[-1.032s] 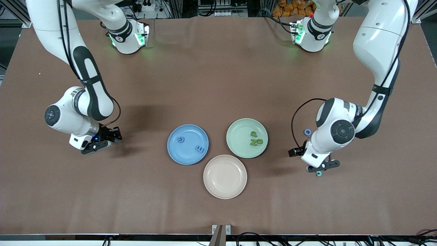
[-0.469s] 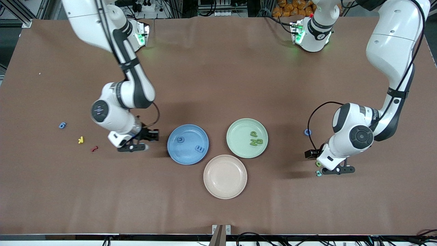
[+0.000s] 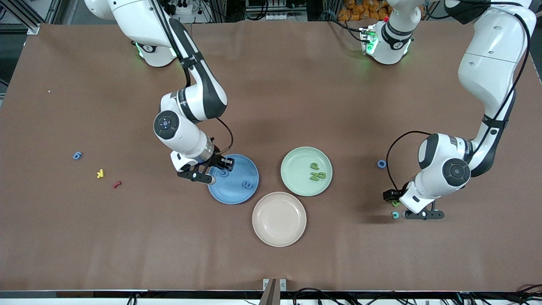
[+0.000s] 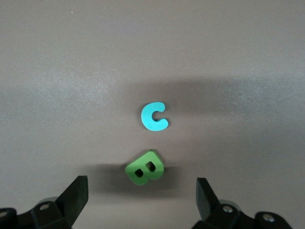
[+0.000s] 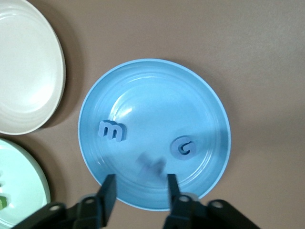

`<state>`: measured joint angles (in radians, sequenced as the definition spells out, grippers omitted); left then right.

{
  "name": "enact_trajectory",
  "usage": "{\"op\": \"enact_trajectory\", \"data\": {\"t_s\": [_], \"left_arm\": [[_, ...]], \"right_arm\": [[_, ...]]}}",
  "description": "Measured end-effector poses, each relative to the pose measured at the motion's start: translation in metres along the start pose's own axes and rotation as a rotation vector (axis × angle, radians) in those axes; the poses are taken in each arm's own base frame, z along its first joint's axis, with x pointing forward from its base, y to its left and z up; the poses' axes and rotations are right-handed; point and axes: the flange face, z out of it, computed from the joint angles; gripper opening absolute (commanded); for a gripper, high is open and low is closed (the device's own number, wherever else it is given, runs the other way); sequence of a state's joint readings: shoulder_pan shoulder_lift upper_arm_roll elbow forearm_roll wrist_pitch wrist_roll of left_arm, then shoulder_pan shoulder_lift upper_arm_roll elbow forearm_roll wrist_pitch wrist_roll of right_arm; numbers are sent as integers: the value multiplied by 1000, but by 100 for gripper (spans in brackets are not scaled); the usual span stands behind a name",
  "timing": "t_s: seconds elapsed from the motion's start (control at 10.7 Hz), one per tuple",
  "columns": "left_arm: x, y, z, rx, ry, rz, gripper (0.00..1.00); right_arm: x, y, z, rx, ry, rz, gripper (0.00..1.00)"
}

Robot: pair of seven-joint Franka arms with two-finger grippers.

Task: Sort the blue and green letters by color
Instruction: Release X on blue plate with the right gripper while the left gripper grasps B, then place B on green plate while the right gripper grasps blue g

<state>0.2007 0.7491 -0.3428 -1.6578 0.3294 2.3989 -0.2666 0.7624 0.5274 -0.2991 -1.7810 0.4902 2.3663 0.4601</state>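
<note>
The right gripper (image 3: 217, 171) hangs over the rim of the blue plate (image 3: 237, 194) at the edge toward the right arm's end of the table. In the right wrist view its jaws stand partly apart. A small blurred blue piece (image 5: 151, 165) shows in the gap just ahead of the fingertips (image 5: 110, 187). It seems to touch neither finger and has the plate floor under it.

Two more blue letters lie flat in the same plate. One is a curled G-like piece (image 5: 184, 147) just ahead of one fingertip. The other is an m (image 5: 112, 130), farther out from the jaws toward the plate's middle.

The green plate (image 3: 296, 156) stands beside the blue one toward the left arm's end. It holds a tight cluster of green letters (image 3: 316, 173), among them a P and an N. The pale cream plate (image 3: 279, 220) sits nearer the front camera, between the two, with its face bare.

The left gripper (image 3: 423, 214) is low over the bare table, well apart from the plates, with its jaws spread wide and holding nothing. A green B (image 4: 145, 168) lies flat on the table, centred between the two fingertips (image 4: 80, 187) and just ahead of them. A teal C (image 4: 154, 116) lies a little farther out along the same line, apart from the B.

A blue ring (image 3: 381, 163) rests on the table between the left gripper and the green plate. Near the right arm's end of the table lie a blue 6 (image 3: 76, 155), a yellow K (image 3: 100, 173) and a red squiggle (image 3: 117, 184).
</note>
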Motion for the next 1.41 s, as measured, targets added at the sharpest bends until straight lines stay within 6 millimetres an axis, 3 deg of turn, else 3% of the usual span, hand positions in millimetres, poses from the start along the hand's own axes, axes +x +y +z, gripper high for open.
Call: {"op": "enact_trajectory", "data": {"t_s": [0.38, 0.47, 0.56, 0.66, 0.75, 1.03, 1.41], "left_arm": [[0, -6, 13, 4, 18, 17, 100], [0, -5, 14, 3, 18, 19, 83], [-1, -4, 17, 0, 20, 20, 48], [-1, -3, 20, -3, 19, 20, 19], [-2, -3, 22, -5, 18, 20, 0], [1, -4, 15, -4, 31, 19, 0], [2, -3, 13, -5, 35, 19, 0]], "right_arm": [[2, 1, 9, -21, -17, 0, 100], [5, 8, 10, -44, -34, -46, 100], [16, 26, 10, -70, -51, -99, 100], [35, 56, 6, -91, -55, -151, 100], [54, 89, -1, -108, -54, -180, 100], [79, 179, -26, -275, -32, -213, 100], [83, 258, -43, -333, 1, -215, 100]]}}
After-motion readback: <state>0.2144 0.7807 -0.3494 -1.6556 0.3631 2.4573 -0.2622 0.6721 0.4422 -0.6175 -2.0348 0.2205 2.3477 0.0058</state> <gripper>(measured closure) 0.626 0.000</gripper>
